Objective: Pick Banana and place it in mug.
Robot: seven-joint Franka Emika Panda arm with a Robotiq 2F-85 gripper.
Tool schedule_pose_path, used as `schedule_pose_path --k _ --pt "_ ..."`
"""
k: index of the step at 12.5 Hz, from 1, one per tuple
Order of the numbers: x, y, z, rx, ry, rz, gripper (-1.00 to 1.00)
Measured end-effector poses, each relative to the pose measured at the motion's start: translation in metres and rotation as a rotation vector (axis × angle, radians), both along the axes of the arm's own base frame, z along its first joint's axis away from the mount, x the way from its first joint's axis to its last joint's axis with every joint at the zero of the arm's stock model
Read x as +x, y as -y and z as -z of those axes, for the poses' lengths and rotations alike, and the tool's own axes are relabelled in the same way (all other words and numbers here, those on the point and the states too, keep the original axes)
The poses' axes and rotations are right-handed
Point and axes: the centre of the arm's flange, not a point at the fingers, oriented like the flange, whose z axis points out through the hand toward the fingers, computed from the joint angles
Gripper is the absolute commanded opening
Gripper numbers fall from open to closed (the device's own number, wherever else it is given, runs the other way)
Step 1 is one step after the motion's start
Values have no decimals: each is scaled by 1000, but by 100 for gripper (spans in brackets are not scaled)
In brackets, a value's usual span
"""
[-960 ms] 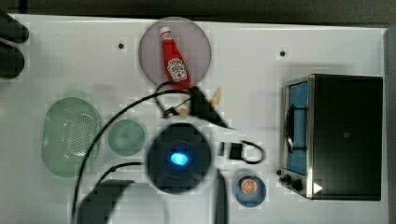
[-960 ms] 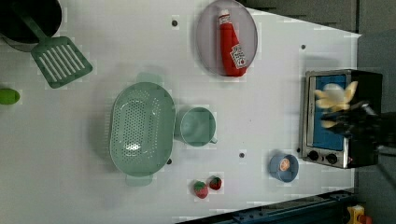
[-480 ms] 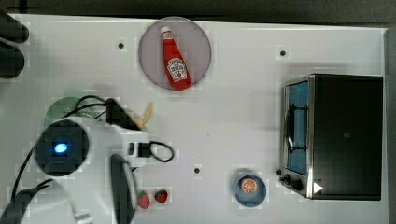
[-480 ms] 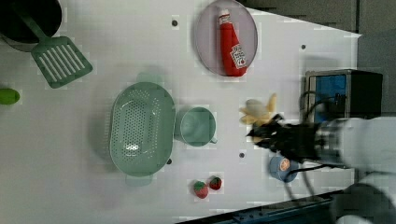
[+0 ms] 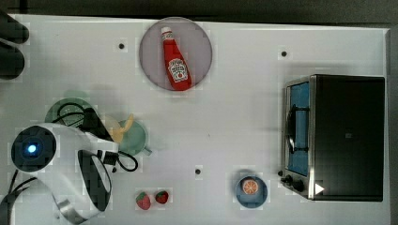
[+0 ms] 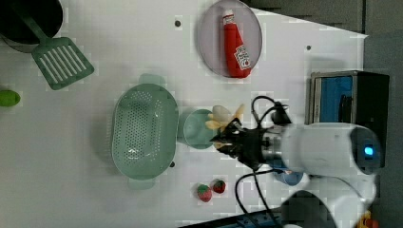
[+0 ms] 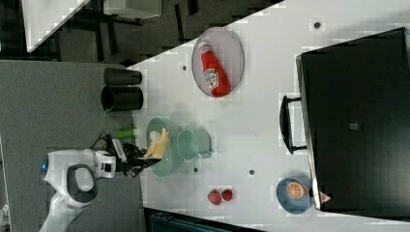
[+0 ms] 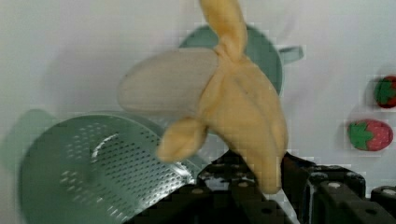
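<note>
Clenching the banana (image 8: 233,98) by its lower end, your tool (image 6: 228,140) hangs it above the mug's (image 6: 196,129) rim, beside the basket (image 6: 142,130). Centre it over the opening, lower, then release.

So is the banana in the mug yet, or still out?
Out. The banana is clamped in the tool, held above the mug, not inside it.

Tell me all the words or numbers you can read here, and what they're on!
Ketchup bottle on the round plate: it has a white label, but the print is too blurred to read.
Toaster oven: a small white triangle sign at its corner in the top view, no letters legible.
Nothing else carries readable text.
</note>
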Motion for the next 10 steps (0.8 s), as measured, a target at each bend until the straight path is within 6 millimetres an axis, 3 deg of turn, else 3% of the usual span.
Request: schedule_pose_path --k 2,5,8,10 --pt "-2 0 40 -53 -30 -26 -46" --pt "18 3 84 21 -20 80 -40" --pt "9 27 117 -4 -74 137 24" --pt "3 38 126 -30 -89 152 69"
